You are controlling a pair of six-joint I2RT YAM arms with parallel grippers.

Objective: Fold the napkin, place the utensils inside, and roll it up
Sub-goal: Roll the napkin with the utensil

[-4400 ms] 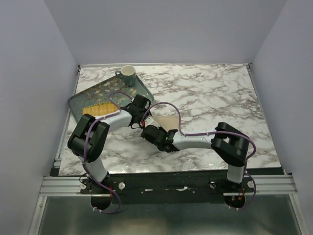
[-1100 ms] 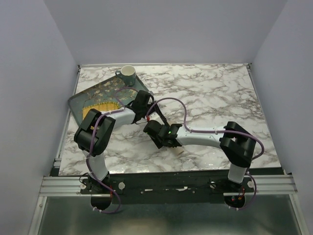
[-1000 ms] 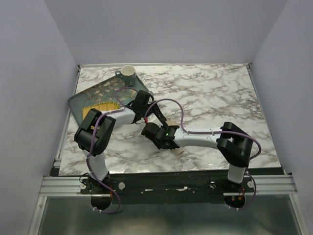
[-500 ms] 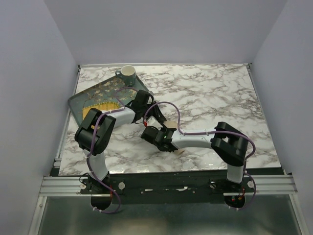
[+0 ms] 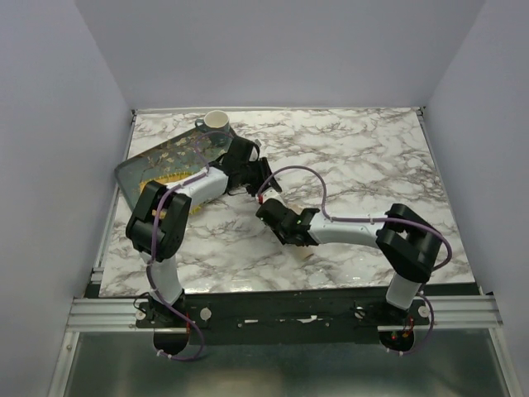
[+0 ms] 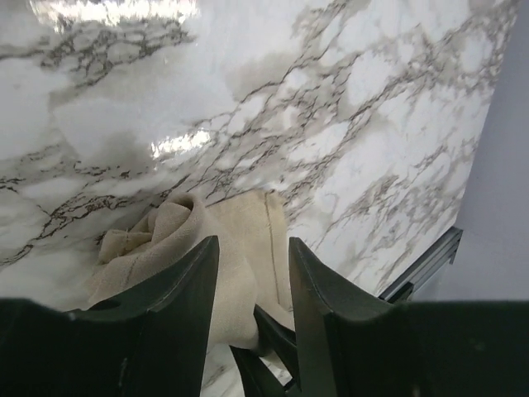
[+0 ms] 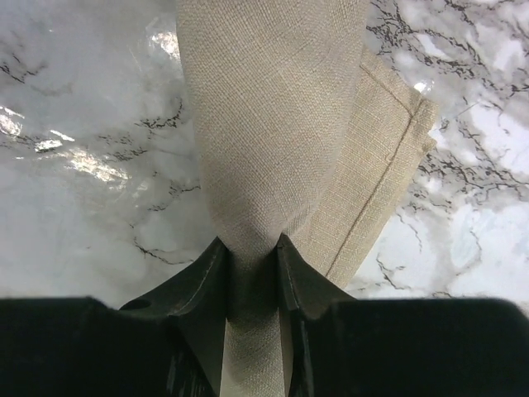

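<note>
My right gripper [image 7: 250, 244] is shut on the beige napkin [image 7: 281, 116], which is pinched into a narrow fold between the jaws and spreads out on the marble beyond them, one hemmed edge showing at the right. My left gripper [image 6: 252, 244] is open just above the bunched napkin [image 6: 240, 240], with the right gripper's fingers [image 6: 277, 343] below it. In the top view the two grippers meet near the table's middle left, left [image 5: 266, 178] and right [image 5: 269, 211], and the arms hide most of the napkin. The spoon is out of view.
A dark teal floral tray [image 5: 140, 165] lies at the back left, with a white-lined cup [image 5: 216, 122] at its far corner. The marble table's edge with its metal rail [image 6: 421, 265] shows in the left wrist view.
My left gripper has drawn back from the napkin toward the tray's corner. My right gripper has shifted right and slightly back, still holding the napkin.
</note>
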